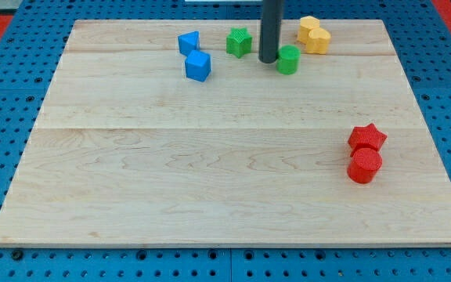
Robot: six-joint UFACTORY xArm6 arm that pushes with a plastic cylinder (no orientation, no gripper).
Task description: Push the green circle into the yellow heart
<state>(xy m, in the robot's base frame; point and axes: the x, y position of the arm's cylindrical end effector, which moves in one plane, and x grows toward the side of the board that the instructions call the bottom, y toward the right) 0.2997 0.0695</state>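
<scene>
The green circle (289, 59) sits near the view's top, right of centre. My tip (268, 59) rests on the board touching or almost touching its left side. The yellow heart (318, 41) lies just up and right of the green circle, a small gap apart. A second yellow block (309, 26) sits against the heart's upper left; its shape is unclear.
A green star (239, 41) lies left of my rod. A blue triangle (188, 42) and a blue cube (198, 66) lie further left. A red star (367, 139) and a red circle (364, 166) sit at the view's right. The wooden board (210, 172) ends in blue pegboard.
</scene>
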